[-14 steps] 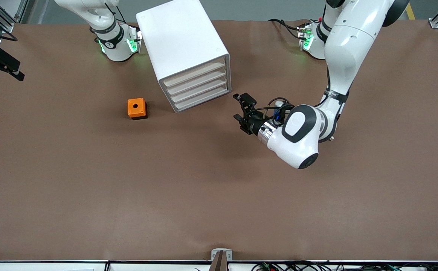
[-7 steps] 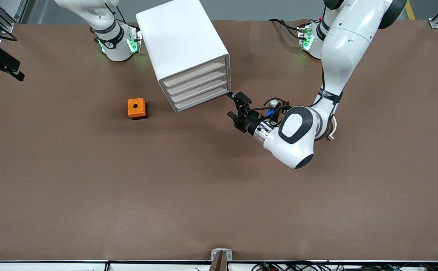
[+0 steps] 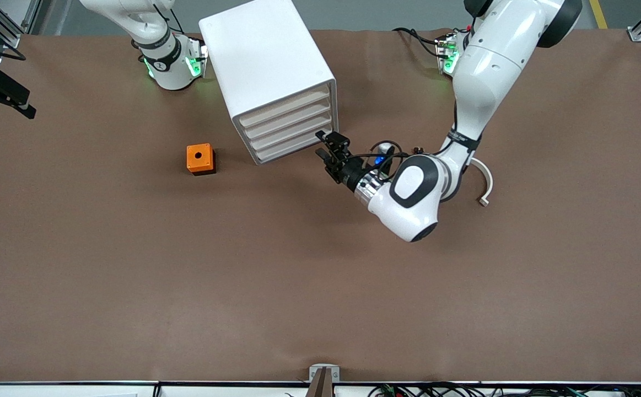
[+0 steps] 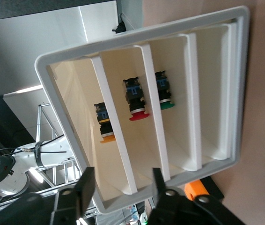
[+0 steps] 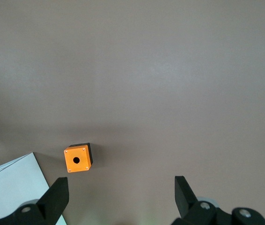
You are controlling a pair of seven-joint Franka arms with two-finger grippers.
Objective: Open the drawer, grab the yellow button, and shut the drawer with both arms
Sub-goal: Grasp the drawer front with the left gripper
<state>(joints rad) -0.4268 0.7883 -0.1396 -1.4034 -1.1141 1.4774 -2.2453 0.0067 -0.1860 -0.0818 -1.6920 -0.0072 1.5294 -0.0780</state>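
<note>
Both grippers gape: left gripper (image 3: 327, 148) at the cabinet (image 3: 269, 71) front; right gripper (image 5: 118, 197) over the table (image 3: 133, 275).

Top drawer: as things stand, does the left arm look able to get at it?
Probably yes: the left end effector is at the cabinet's open front, close to the top drawer, and nothing stands between them.

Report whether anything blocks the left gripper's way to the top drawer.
Nothing visible does. The left gripper hovers, fingers apart, just in front of the cabinet, at its corner toward the left arm's end, with only open air between it and the drawer. The orange box sits apart, toward the right arm's end.
</note>
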